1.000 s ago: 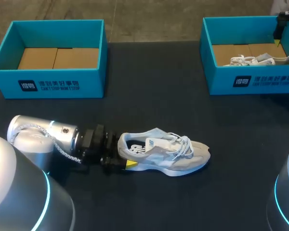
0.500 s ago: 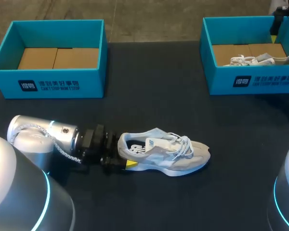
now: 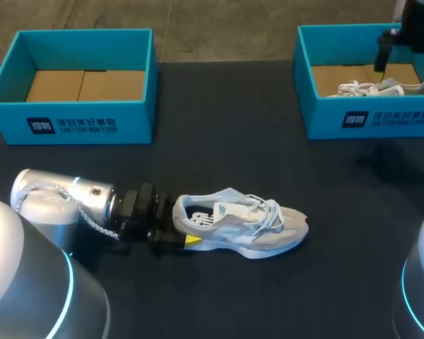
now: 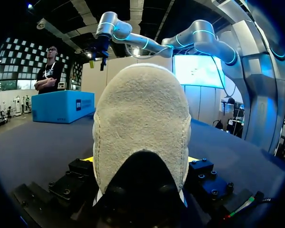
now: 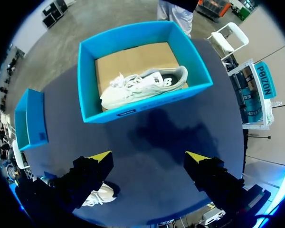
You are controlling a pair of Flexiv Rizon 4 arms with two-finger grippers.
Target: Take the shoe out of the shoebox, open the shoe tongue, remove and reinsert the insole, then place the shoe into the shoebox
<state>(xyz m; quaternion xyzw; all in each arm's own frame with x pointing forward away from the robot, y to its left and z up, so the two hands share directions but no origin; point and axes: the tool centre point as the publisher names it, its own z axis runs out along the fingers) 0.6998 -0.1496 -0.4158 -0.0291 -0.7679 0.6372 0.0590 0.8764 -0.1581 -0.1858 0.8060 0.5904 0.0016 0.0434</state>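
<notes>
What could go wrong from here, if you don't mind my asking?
1. The left jaws grip the shoe only at its heel; lifted, it may sag or slip.
2. The right arm hangs just in front of the right box with a second shoe in it; descending, its open jaws could clip the wall.

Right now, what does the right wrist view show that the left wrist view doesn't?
Only the right wrist view: the white sneaker lying inside the right shoebox, and the left shoebox. Only the left wrist view: the beige sneaker seen heel-on and close up, held between the fingers of the left gripper, and the right arm arching above the table. Both: the right shoebox, the beige sneaker, the right gripper, and the dark table.
</notes>
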